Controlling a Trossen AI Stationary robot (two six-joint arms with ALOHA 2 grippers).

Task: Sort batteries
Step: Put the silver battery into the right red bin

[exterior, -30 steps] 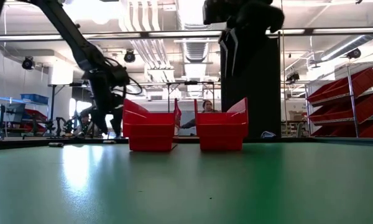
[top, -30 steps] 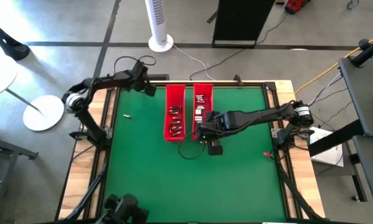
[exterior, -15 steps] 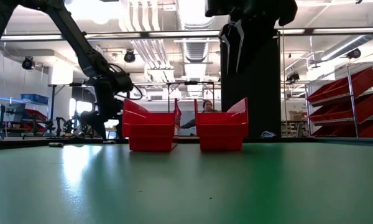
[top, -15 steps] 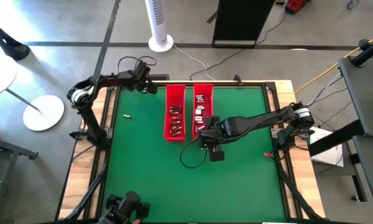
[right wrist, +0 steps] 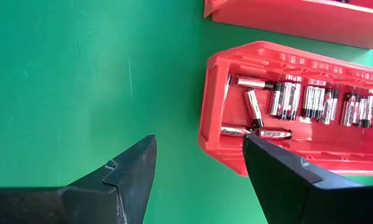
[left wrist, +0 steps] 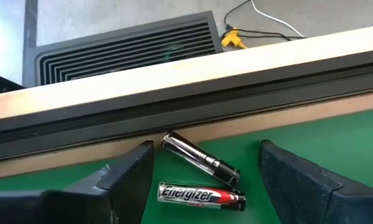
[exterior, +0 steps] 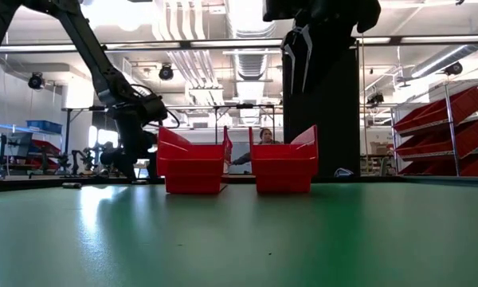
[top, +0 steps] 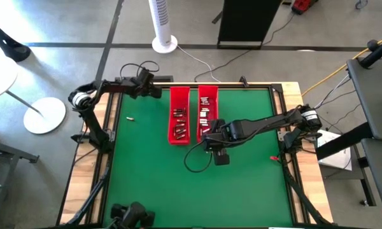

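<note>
From above, the left gripper (top: 154,91) is near the far edge of the green table (top: 153,172), just left of the two red trays (top: 179,114), likely starting a pick. The right gripper (top: 207,135) waits at the right tray's near end, fingers apart, empty. Only the left wrist view shows two batteries (left wrist: 200,195) lying between its spread, empty fingers (left wrist: 133,177), beside the table's edge rail. The right wrist view shows sorted batteries inside a tray.

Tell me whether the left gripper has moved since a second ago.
Yes. In the low view the left gripper has come down slightly toward the table top, judged against the left red tray.
</note>
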